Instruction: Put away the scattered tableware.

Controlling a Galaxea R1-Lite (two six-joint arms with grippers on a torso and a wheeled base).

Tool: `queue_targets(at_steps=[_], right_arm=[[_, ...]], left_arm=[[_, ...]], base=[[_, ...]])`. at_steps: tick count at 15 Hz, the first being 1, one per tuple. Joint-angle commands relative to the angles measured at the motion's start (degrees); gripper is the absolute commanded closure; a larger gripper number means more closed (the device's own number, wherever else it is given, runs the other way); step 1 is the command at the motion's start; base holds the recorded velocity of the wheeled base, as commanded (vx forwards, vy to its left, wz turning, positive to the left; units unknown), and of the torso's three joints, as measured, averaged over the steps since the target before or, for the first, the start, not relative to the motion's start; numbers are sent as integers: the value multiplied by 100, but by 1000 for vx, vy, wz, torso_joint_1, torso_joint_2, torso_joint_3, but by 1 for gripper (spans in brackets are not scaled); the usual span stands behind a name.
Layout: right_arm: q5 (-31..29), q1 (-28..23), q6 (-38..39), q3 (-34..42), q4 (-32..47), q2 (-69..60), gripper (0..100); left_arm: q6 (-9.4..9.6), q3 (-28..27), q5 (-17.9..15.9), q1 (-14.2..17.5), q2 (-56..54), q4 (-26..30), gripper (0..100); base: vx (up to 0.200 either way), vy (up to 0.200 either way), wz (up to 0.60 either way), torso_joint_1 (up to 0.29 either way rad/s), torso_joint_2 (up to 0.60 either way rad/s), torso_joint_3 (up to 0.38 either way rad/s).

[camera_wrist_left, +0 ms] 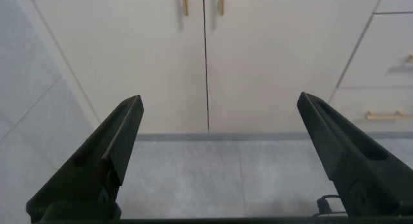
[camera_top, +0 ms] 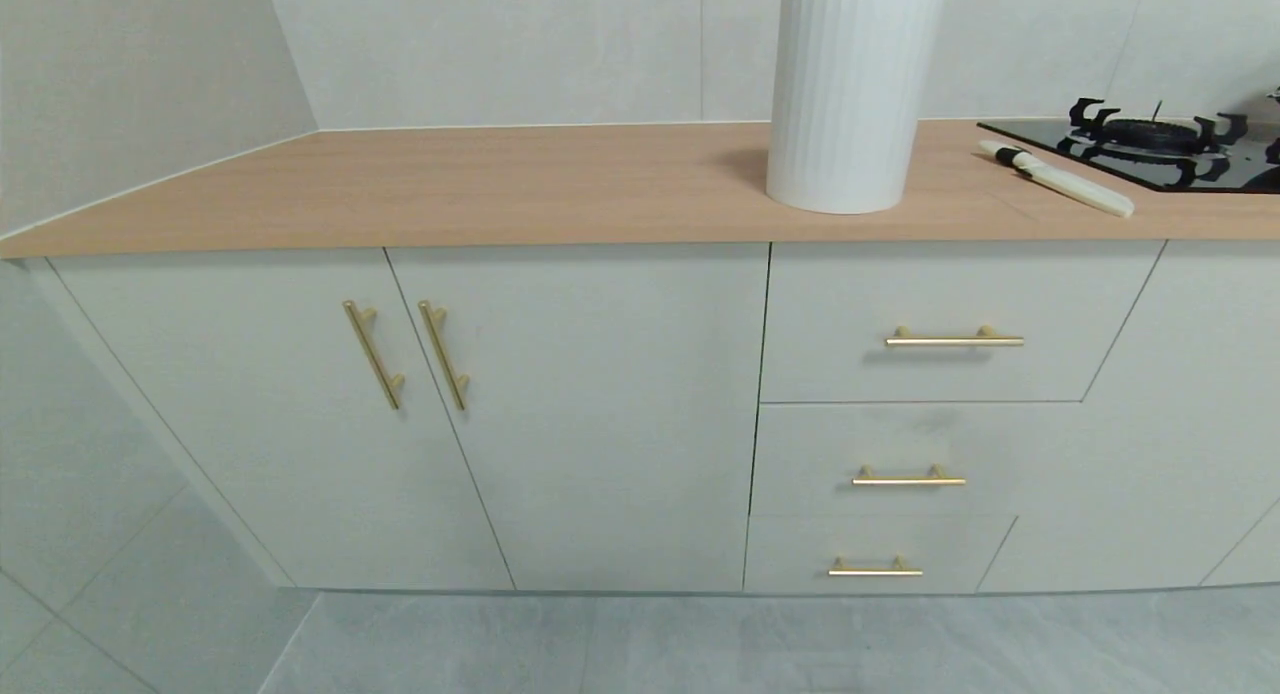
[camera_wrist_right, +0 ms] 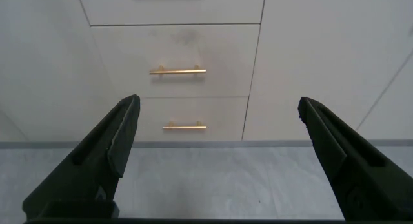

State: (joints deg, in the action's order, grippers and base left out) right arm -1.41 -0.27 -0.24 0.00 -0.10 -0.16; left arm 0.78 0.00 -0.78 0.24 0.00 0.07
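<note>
A white-bladed knife [camera_top: 1060, 178] with a black band on its handle lies on the wooden countertop [camera_top: 480, 184] at the right, beside the hob. A tall white ribbed container [camera_top: 848, 94] stands on the counter just left of the knife. My left gripper [camera_wrist_left: 219, 104] is open, held low and facing the double cabinet doors [camera_wrist_left: 206, 56] near the floor. My right gripper [camera_wrist_right: 218, 104] is open too, held low in front of the lower drawers [camera_wrist_right: 177, 69]. Nothing is between the fingers of either one.
A black gas hob [camera_top: 1150, 144] occupies the counter's far right. Below the counter are two cabinet doors with gold handles [camera_top: 405, 354] and three drawers with gold handles [camera_top: 953, 340], all closed. Grey tiled floor [camera_top: 700, 644] lies in front; a wall closes the left side.
</note>
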Motion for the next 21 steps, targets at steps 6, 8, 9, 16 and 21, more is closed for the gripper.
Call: queue_targets(at_steps=[6, 8, 9, 16, 21], right_arm=[[1, 0, -2, 0, 1, 16, 0], [1, 9, -2, 0, 1, 16, 0], [1, 9, -2, 0, 1, 16, 0], [1, 9, 7, 0, 1, 16, 0], [1, 9, 7, 0, 1, 16, 0]], left_arm=[[-16, 0, -1, 2, 0, 1, 0], [-16, 0, -1, 2, 0, 1, 0], [-16, 0, -1, 2, 0, 1, 0], [-16, 0, -1, 2, 0, 1, 0], [-25, 0, -1, 2, 0, 1, 0]], base=[[200, 0, 0, 3, 0, 2], [200, 0, 0, 2, -5, 5], [200, 0, 0, -2, 7, 2], [86, 0, -171, 7, 1, 2], [0, 0, -120, -1, 0, 3]])
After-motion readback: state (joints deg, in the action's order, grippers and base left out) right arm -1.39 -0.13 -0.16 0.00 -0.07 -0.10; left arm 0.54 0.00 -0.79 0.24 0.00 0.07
